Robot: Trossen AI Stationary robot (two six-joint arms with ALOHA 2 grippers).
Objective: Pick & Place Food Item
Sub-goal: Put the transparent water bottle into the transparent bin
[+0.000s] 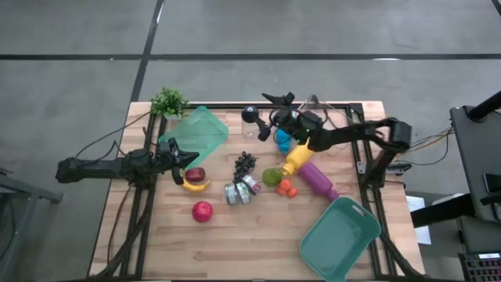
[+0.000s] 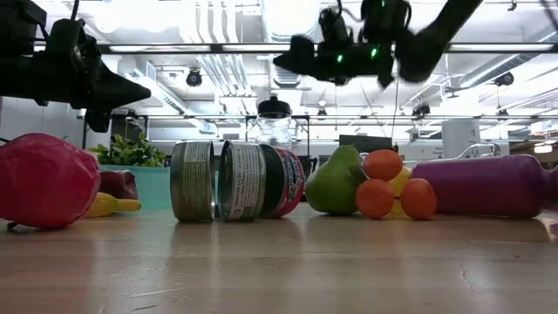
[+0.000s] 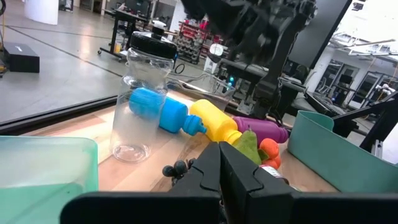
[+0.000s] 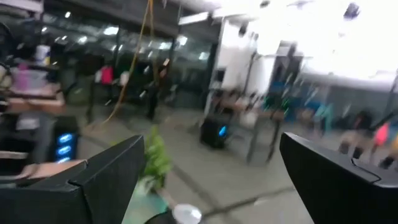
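Note:
Food lies mid-table: dark grapes (image 1: 245, 163), a green pear (image 1: 272, 176), small oranges (image 1: 286, 188), a banana (image 1: 196, 186) beside a dark red fruit (image 1: 195, 174), and a red apple (image 1: 202, 211). My right gripper (image 1: 266, 116) hangs open well above the table at the far middle, over a black-lidded clear jar (image 1: 250, 114). In the right wrist view its fingers (image 4: 106, 177) stand wide apart with nothing between them. My left gripper (image 1: 185, 157) waits shut at the left, level, just far of the banana.
Blue (image 1: 282, 141), yellow (image 1: 296, 157) and purple (image 1: 319, 180) bottles lie in a row under the right arm. Cans (image 1: 239, 192) stand mid-table. One teal bin (image 1: 200, 131) sits far left by a small plant (image 1: 168, 100), another (image 1: 339, 239) near right.

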